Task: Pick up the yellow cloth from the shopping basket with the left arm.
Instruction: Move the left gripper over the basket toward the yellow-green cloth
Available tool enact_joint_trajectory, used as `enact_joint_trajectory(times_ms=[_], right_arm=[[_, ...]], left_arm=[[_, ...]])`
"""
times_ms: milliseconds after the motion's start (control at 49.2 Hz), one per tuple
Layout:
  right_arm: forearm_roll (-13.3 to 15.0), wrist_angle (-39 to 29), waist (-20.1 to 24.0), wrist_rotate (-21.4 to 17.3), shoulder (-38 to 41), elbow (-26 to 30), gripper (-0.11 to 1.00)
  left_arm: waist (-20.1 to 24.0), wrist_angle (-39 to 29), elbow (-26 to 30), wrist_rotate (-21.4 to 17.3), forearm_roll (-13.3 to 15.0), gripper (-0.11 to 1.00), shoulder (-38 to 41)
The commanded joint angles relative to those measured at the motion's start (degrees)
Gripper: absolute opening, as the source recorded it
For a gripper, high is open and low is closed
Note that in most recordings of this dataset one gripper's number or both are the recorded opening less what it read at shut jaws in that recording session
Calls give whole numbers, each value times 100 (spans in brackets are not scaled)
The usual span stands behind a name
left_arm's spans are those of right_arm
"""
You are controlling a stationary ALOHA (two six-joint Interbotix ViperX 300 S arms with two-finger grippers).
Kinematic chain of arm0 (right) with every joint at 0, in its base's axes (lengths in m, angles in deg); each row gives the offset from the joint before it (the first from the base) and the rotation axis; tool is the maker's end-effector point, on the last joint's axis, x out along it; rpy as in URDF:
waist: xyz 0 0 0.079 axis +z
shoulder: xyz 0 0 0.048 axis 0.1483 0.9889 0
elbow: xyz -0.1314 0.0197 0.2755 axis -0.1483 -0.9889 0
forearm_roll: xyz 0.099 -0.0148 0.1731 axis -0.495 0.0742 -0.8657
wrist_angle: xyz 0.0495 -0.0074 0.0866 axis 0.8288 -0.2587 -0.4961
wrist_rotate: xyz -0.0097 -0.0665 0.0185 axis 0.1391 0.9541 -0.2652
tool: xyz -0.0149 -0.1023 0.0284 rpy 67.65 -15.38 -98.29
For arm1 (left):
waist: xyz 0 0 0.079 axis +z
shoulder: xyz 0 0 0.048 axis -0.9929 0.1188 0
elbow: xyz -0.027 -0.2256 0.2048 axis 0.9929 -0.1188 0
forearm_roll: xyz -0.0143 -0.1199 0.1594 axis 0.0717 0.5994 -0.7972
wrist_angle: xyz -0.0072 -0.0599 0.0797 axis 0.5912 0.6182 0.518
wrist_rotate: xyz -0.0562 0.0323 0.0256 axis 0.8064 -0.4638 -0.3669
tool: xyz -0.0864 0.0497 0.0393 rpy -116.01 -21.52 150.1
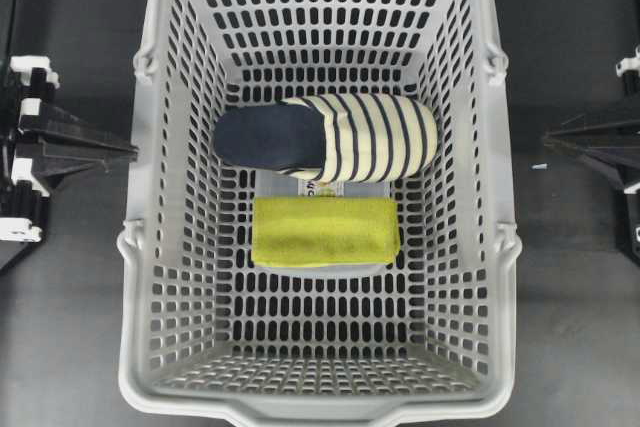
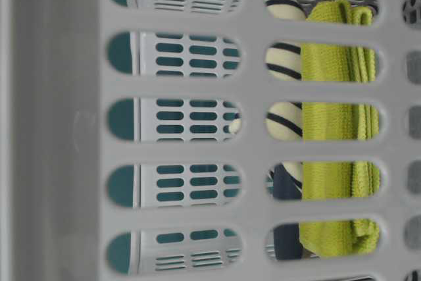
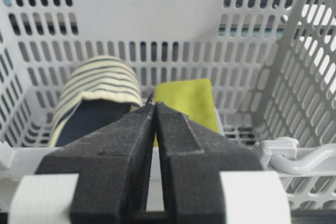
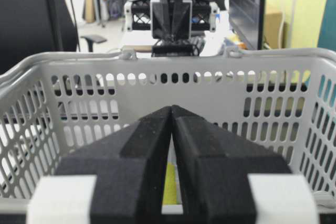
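- Dark matte tabletop (image 1: 70, 347) spreads under and around a light-grey shopping basket (image 1: 505, 277) with slotted walls and floor, which fills the middle of the overhead view.
- On the basket floor lies the yellow cloth (image 1: 325, 231), folded flat into a neat rectangle, just beside a cream-and-navy striped slipper (image 1: 330, 137) and nearer the bottom edge of that view.
- A white label or card (image 1: 318, 186) peeks out between cloth and slipper; what it is cannot be told.
- The left gripper (image 1: 128, 152) waits outside the basket's left wall, fingers pressed together and holding nothing; its wrist view looks over the rim at the cloth.
- The right gripper (image 1: 550, 137) sits outside the opposite wall, likewise pressed together and empty.
- The cloth looks light, soft and limp terry: it should bunch and drape rather than keep its shape, and is not fragile.
- A sensible hold is a pinch from above on the middle or on the edge away from the slipper, gathering all layers.
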State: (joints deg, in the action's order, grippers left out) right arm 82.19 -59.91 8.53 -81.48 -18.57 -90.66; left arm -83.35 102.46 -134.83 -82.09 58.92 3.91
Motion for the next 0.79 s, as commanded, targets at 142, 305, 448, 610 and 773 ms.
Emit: enact_joint_trajectory(times_ms=[142, 305, 448, 610, 773], right_arm=[[-105, 35, 35, -211, 35, 114, -1], [-97, -9, 35, -580, 35, 114, -1], [-97, -325, 35, -624, 26, 132, 0], [-97, -606, 35, -624, -18, 211, 12], [-97, -791, 35, -642, -88, 246, 54]], left_arm=[[-114, -1573, 1099, 255, -229, 0, 299], [-132, -2883, 2013, 237, -237, 0, 809], [-211, -3867, 2865, 193, -237, 0, 1485], [-237, -4808, 3647, 193, -237, 0, 2294], [-264, -5256, 4254, 202, -237, 1, 3076]])
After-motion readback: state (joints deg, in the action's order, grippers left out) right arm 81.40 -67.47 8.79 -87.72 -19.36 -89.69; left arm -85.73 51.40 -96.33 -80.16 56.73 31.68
